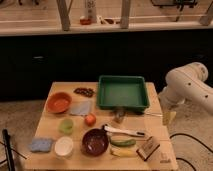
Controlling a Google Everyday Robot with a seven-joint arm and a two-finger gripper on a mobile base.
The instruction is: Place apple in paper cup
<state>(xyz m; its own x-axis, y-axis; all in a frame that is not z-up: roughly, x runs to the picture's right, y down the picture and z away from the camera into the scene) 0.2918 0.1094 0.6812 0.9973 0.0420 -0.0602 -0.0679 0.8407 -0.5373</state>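
The apple [90, 119] is a small red-orange fruit lying on the wooden table [160, 134] near its middle. The paper cup [63, 146] is white and stands upright at the front left, a little below and left of the apple. My gripper [168, 117] hangs from the white arm [190, 86] at the table's right edge, well to the right of the apple and the cup, holding nothing that I can see.
A green tray [122, 92] stands at the back. An orange bowl [58, 102], a pale green cup [65, 125] and a maroon bowl [95, 141] surround the apple. A blue cloth [81, 108], a blue sponge [41, 145], a white-handled utensil [125, 131] and a brown box [148, 148] also lie there.
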